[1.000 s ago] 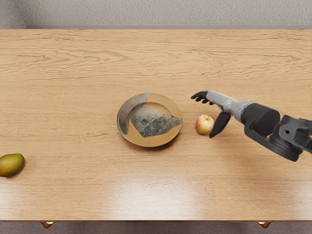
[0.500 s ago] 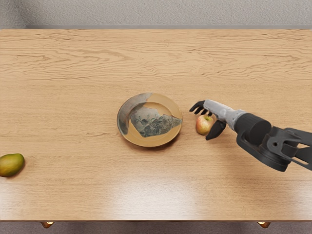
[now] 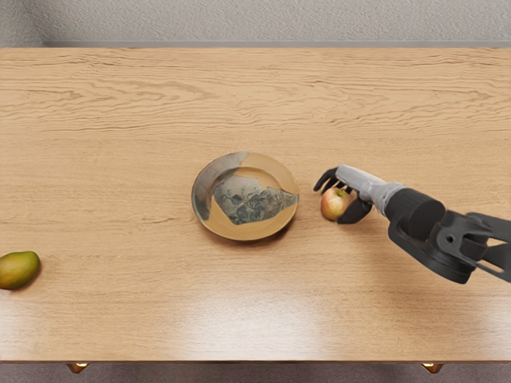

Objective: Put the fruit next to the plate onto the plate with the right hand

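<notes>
Black fingers [image 3: 322, 181] of the right hand [image 3: 350, 184] have closed around the apple [image 3: 332, 205] beside the plate [image 3: 206, 214].

1 camera, at the head, looks down at a slant on the bench [image 3: 120, 104] from its near long side. The far edge runs level across the top of the picture, with a strip of grey wall [image 3: 255, 20] above it. The near edge runs along the bottom. The bench fills the whole width, cut off at both sides. The plate [image 3: 201, 215] sits near the picture's middle.
</notes>
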Controlling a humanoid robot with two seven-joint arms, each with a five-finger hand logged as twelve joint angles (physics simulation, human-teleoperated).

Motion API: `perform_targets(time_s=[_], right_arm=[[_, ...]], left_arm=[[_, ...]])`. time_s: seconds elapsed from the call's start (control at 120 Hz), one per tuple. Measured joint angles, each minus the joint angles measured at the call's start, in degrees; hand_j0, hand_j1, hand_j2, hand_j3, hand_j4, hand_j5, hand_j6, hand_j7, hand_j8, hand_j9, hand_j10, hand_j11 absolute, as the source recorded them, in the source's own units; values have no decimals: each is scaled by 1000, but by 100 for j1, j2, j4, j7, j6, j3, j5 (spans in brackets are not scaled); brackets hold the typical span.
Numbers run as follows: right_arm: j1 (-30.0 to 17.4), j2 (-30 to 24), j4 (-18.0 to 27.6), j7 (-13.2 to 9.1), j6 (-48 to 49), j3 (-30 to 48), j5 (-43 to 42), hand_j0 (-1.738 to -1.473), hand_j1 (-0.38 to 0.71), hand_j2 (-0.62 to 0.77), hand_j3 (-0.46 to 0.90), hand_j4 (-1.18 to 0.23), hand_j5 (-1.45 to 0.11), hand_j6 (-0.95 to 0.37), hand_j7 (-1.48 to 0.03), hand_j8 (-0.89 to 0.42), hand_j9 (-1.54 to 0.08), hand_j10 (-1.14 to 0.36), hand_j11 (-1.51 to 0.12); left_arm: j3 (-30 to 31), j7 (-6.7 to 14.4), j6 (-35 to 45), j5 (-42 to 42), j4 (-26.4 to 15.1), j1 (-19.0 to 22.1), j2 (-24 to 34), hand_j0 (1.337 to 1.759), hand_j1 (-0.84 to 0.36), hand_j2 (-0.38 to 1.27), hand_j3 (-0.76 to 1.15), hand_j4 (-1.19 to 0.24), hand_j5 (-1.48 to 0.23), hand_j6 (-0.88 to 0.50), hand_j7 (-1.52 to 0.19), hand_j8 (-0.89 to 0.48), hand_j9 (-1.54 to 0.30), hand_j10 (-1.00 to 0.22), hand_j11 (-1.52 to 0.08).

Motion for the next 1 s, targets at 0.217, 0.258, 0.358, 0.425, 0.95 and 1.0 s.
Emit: perform_targets(time_s=[0.217, 0.258, 0.358, 0.425, 0.95, 1.0], right_arm=[[-17, 101, -84, -8, 14, -30, -89, -1650, 185, -131, -2, -511, -641, -446, -648, -430, -642, -399, -741], [-17, 107, -90, -5, 10, -40, -103, -1648, 192, -125, -3, -534, -650, -438, -668, -435, -639, -383, -773], [-15, 112, -96, -1, 17, -54, -113, -1643, 205, -127, -1, -569, -703, -408, -717, -396, -698, -339, -843], [-11, 110, -96, 3, 24, -58, -111, -1641, 215, -118, -1, -588, -751, -383, -753, -387, -717, -337, -850], [181, -63, -71, 17, 874, 666, 960, -1650, 242, 71, 0, -647, -860, -401, -848, -374, -847, -626, -834], [184, -91, -67, 15, 1077, 844, 1091, -1651, 233, 55, 0, -648, -860, -404, -849, -378, -848, -633, -836]], left_arm=[[0, 0, 0, 0, 0, 0, 0, 1658, 55, 49, 0, -245, -318, -245, -318, -245, -318, -245, -318], [1, 0, 0, 0, 0, 0, 0, 1658, 55, 49, 0, -245, -318, -245, -318, -245, -318, -245, -318], [-1, 0, 0, 0, 0, 0, 0, 1658, 55, 49, 0, -245, -318, -245, -318, -245, -318, -245, -318], [1, 0, 0, 0, 0, 0, 0, 1658, 55, 49, 0, -245, -318, -245, -318, -245, -318, -245, -318], [0, 0, 0, 0, 0, 0, 0, 1658, 55, 49, 0, -245, -318, -245, -318, -245, -318, -245, -318], [0, 0, 0, 0, 0, 0, 0, 1658, 55, 49, 0, -245, -318, -245, -318, -245, -318, -245, -318]])
